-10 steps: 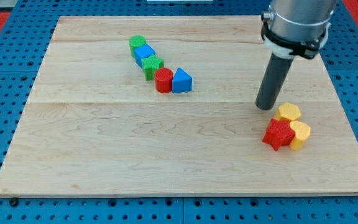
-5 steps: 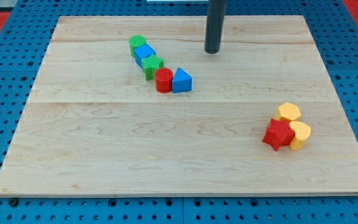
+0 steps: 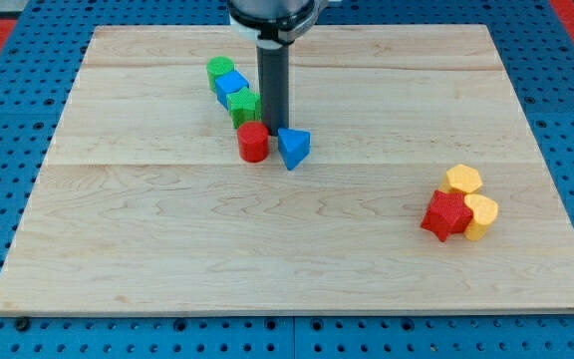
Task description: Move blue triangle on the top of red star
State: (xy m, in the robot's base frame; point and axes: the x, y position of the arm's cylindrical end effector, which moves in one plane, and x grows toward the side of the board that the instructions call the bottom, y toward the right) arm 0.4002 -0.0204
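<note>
My tip [image 3: 273,124] stands between the red cylinder [image 3: 253,142] and blue triangle [image 3: 294,148], touching both. The red star [image 3: 445,214] lies well apart, hemmed by two yellow blocks [image 3: 471,197].

A lab bench: wooden board [image 3: 267,249] on blue perforated mounting plate [image 3: 8,179].

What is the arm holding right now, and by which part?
Nothing; the rod cannot hold. My tip stands at the view's top side of the red cylinder and blue triangle, near the gap between them.
</note>
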